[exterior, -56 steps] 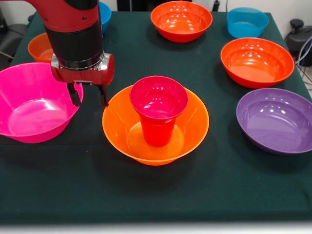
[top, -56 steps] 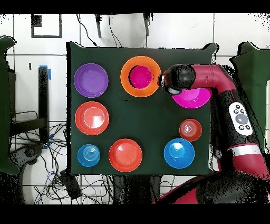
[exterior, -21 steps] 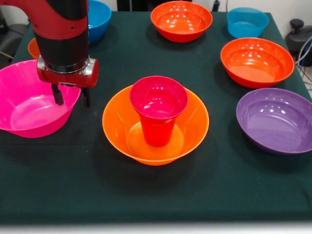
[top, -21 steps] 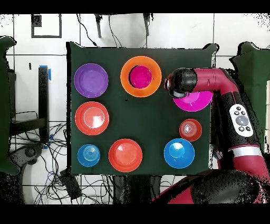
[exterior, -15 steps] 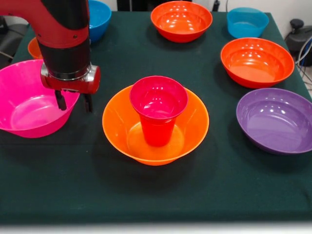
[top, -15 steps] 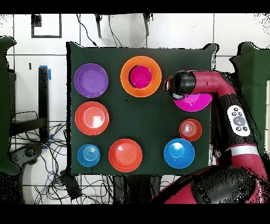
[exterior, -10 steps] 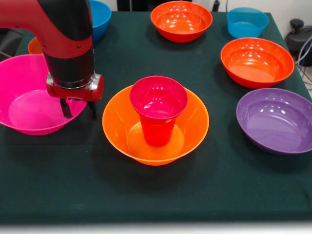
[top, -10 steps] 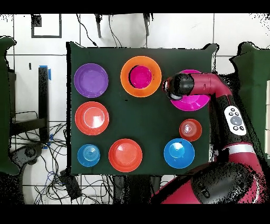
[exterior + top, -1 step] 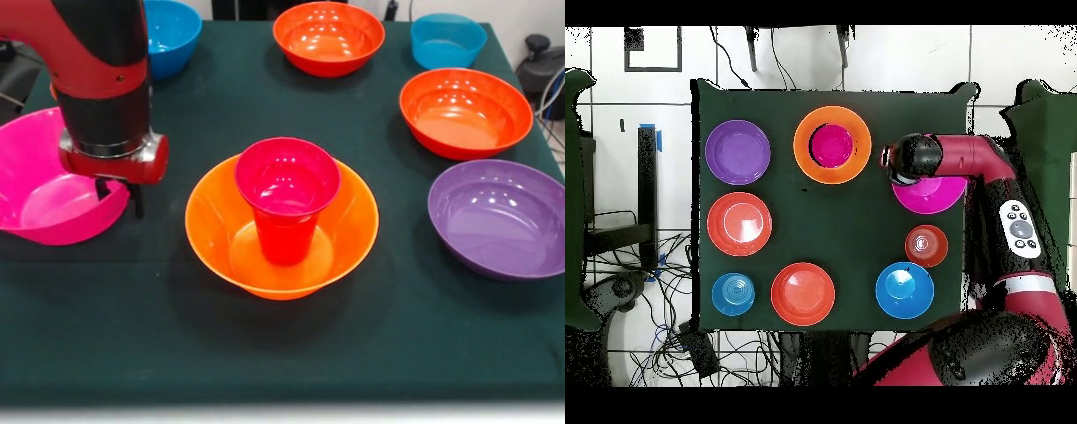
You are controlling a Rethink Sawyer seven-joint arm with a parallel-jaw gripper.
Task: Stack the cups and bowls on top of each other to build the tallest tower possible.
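— Where are the jaws found?

— They are seen low over the bench [image 9: 265, 353], at the rim of the pink bowl [image 9: 44, 199], on the side of that bowl that faces the tower [image 9: 284, 212]. The rim is met there, under the arm [image 9: 106, 79].

— Is the pink bowl gripped?

— That cannot be told. How wide the jaws are set, and whether the rim is pinched, is not shown clearly in either view.

— And the tower?

— It is found just beside the jaws, on the side away from the pink bowl, and is not touched by them. Its base is formed by the orange bowl [image 9: 353, 230]. The cup [image 9: 284, 238] is stood upright in the middle of that bowl, and a magenta cup [image 9: 287, 177] is seated in the cup's mouth.

— What is spread farther out?

— Past the tower, well apart from the jaws, the purple bowl [image 9: 499, 216] is set, with a red bowl [image 9: 465, 110] next to it. A second red bowl [image 9: 328, 37] and a pale blue bowl [image 9: 448, 40] are placed along the edge beyond. A blue bowl [image 9: 168, 31] is seen behind the arm. From overhead, a small orange bowl [image 9: 926, 245] is shown near the pink bowl, on the side away from the tower.
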